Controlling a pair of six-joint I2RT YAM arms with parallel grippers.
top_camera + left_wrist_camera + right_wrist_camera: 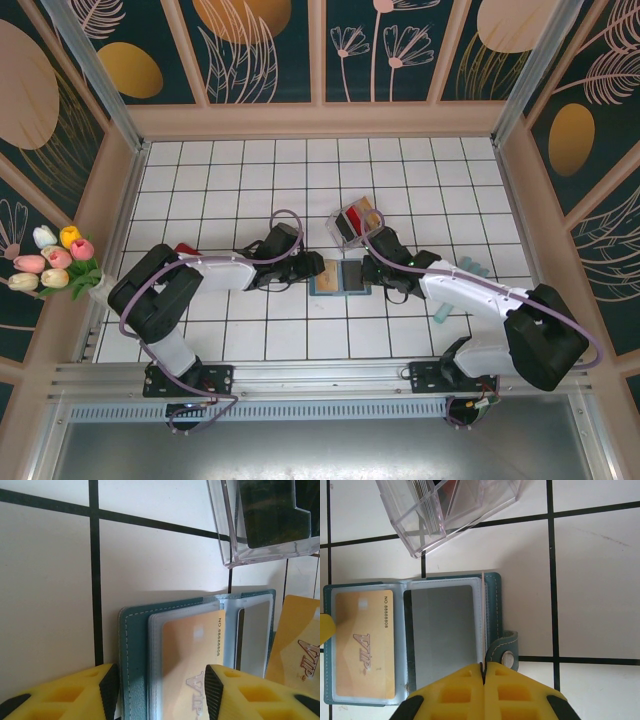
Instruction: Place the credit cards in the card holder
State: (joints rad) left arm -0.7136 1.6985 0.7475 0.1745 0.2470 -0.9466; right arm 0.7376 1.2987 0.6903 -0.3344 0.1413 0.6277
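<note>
Card holder (340,277) lies open and flat on the tiled table (250,180), between the two grippers, its snap tab (506,652) at its right edge. Two tan cards are counted. One (365,640) sits in the clear sleeve of the holder's left leaf. The other (297,645) stands upright over the right leaf, pinched edge-on by the right gripper (483,680), whose jaws are closed on it.

The left gripper (160,695) has its jaws apart over the holder's left leaf. One pad (110,690) sits at the teal cover's outer edge and the other lies over the sleeved card. It grasps nothing.

One clear rack (352,222) stands just beyond the holder's far edge, near it but not touching. It holds a red card (350,213), a black card (267,510) and a stack of others seen edge-on, too tight to count.

Bare tiles stretch beyond the holder on the far and near sides. Both arms reach in from the left and right. One bunch of tulips (55,262) sits at the left wall, well apart.
</note>
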